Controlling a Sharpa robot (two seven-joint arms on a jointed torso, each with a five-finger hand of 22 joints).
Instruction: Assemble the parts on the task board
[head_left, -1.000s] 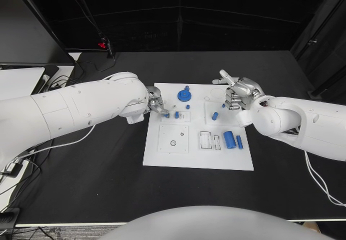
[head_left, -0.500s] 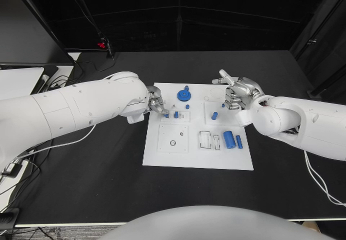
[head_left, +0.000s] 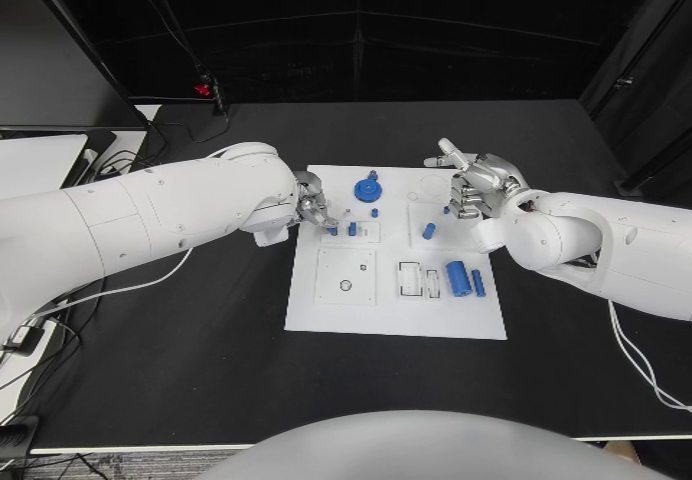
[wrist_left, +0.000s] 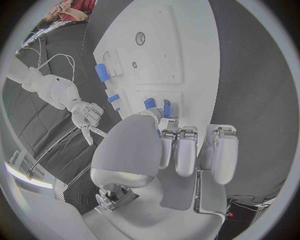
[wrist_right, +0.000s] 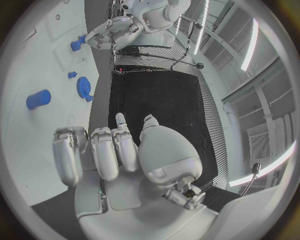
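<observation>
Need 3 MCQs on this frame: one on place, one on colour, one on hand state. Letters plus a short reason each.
1. Where does the blue gear sit on the task board?
A. far edge, near the middle
B. near right corner
C. near left corner

2. What colour are the parts?
A. grey
B. blue
C. red

3. What is the right hand doing?
A. gripping the large cylinder
B. pressing flat on the board
C. holding nothing, fingers curled in

Answers:
1 A: head view shows the gear by the board's far edge.
2 B: the gear and the large cylinder are blue.
3 C: right wrist view shows its curled fingers empty; the cylinder lies apart.
</observation>
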